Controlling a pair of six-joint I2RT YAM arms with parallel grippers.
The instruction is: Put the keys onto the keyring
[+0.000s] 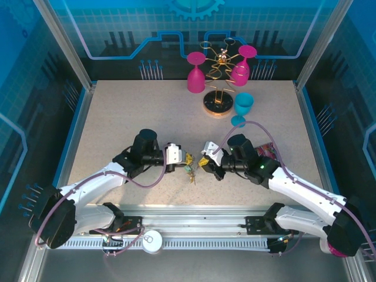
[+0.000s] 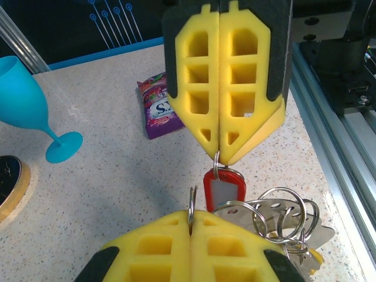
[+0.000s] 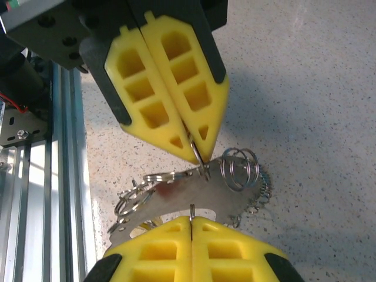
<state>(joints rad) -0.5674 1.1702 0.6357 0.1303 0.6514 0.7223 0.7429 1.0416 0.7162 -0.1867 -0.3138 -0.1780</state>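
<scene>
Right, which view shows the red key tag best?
Left wrist: the red key tag hangs close and unblocked. From above it blurs into a tiny key cluster; the right wrist view gives a faint reddish patch at the metal plate.

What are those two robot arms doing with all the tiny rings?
Two robot arms meet in the middle of the table over a little bunch of keys. The left fingers and the right fingers are both shut, and each pair pinches a small metal ring. A red tag hangs from the ring that the right fingers hold. The silvery keyring, with more little rings hooked along it, sits between the two.
</scene>
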